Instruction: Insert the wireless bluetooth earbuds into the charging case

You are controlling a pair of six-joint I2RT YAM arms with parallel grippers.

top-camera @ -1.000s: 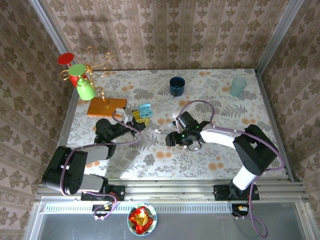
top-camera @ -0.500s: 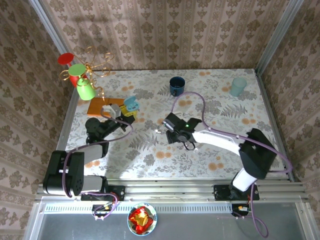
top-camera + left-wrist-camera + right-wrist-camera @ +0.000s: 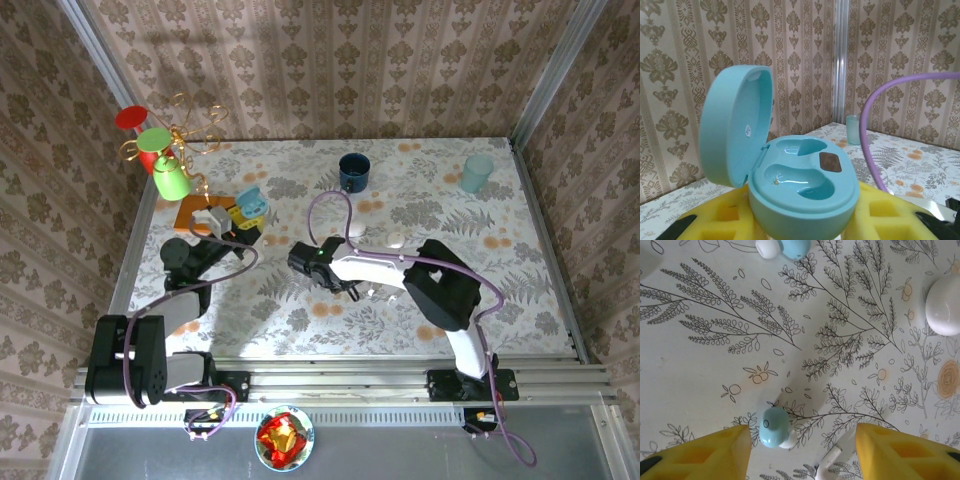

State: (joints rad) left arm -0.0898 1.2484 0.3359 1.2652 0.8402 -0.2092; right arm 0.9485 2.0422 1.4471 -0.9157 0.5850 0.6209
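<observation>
Earbud (image 3: 774,427), pale blue with white tip, lies on counter (image 3: 700,370) between fingers of right end effector (image 3: 800,452), just beside finger (image 3: 705,450) on view's left. Jaws apart, gripping nothing. Its long axis runs roughly up-down in wrist view, white tip toward lower right. I count two blue-white earbuds, second one (image 3: 782,246) at top edge, well apart. White stemmed piece (image 3: 832,456) at bottom edge, partly cut off. One white case (image 3: 945,305) far right. Left end effector (image 3: 802,225) clamped on open blue case (image 3: 800,185), lid (image 3: 735,125) upright, both wells empty.
</observation>
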